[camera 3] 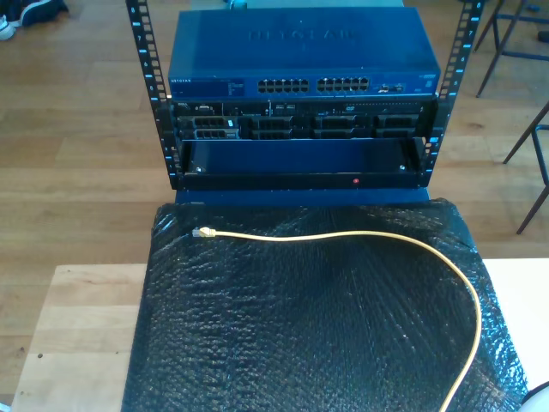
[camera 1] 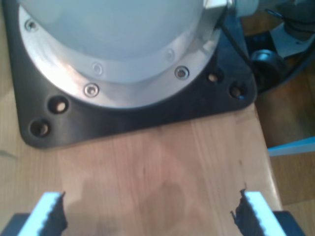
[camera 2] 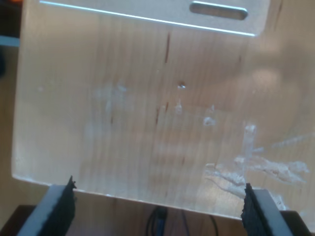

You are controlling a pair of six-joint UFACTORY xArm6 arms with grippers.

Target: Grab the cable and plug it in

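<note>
In the first wrist view my first gripper (camera 1: 147, 211) hangs over bare wooden tabletop (camera 1: 157, 157), jaws spread wide with nothing between them; ahead sits a black base plate (camera 1: 138, 115) bolted under a round metal arm base (camera 1: 118, 49). In the second wrist view my second gripper (camera 2: 157, 206) is likewise wide apart and holds nothing, poised above a clear, scratched plastic sheet (camera 2: 147, 123) lying on wood, with a pale slotted strip (camera 2: 216, 12) at its far edge. The exterior view gives the work itself: the cable (camera 3: 360, 236) lies on a black bubble-wrap mat (camera 3: 300, 326), arching from its clear plug (camera 3: 202, 233) near the exterior view's left, across the mat, then down along the exterior view's right edge. Beyond the mat stands a rack (camera 3: 154, 112) with a blue network switch (camera 3: 300, 51) whose port row (camera 3: 313, 85) faces the camera. The grab is not yet begun. To do it well, I judge a gripper should take the cable just behind the plug — close enough that the plug does not droop, clip side kept readable — and approach squarely to a port.
</note>
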